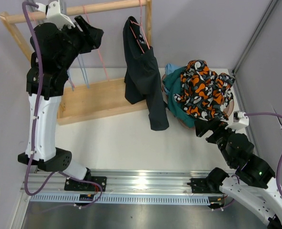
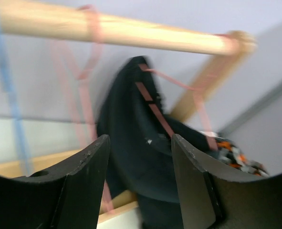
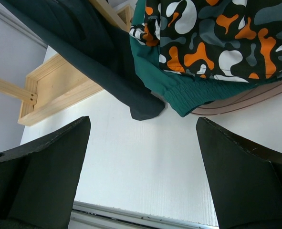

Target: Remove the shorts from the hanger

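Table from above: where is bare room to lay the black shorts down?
Free: the white table between the wooden rack base, the hanging black shorts and the front metal rail. Crowded: the far right corner, where the pile of shorts lies, with the right end effector beside it.

Robot lab bench; plain lilac walls point(image 1: 203, 28), white tabletop point(image 1: 126, 143), aluminium rail point(image 1: 145, 182) along near edge

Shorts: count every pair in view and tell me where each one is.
3. Black shorts hang on the pink hanger at the wooden rack; patterned shorts lie at right, atop dark teal shorts. More may be hidden beneath.
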### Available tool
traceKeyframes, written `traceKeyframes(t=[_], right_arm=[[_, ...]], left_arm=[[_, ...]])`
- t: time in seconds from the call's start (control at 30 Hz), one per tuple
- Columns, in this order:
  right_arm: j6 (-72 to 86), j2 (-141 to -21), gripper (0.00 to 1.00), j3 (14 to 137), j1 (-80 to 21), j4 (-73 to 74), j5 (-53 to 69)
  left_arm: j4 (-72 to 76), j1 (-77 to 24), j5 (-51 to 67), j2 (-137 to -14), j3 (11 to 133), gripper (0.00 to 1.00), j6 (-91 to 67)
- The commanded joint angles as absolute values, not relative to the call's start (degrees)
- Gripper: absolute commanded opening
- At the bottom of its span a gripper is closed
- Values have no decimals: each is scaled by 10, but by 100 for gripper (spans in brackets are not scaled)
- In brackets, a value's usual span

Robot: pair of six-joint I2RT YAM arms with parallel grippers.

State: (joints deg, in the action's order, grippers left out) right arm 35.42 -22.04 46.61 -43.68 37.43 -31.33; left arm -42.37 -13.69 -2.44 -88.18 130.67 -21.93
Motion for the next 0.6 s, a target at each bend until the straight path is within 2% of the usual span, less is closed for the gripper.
traceKeyframes(t=[0.0, 0.17, 0.57], right_arm=[[360, -222, 99, 465, -439, 354, -311], [362, -221, 99, 473, -439, 365, -312], [363, -192, 99, 493, -439, 410, -319]], left_arm=[[-410, -177, 47, -867, 1330, 60, -217], [-313, -200, 137, -897, 1278, 57, -257], [-236, -253, 110, -1026, 1343, 55, -276]])
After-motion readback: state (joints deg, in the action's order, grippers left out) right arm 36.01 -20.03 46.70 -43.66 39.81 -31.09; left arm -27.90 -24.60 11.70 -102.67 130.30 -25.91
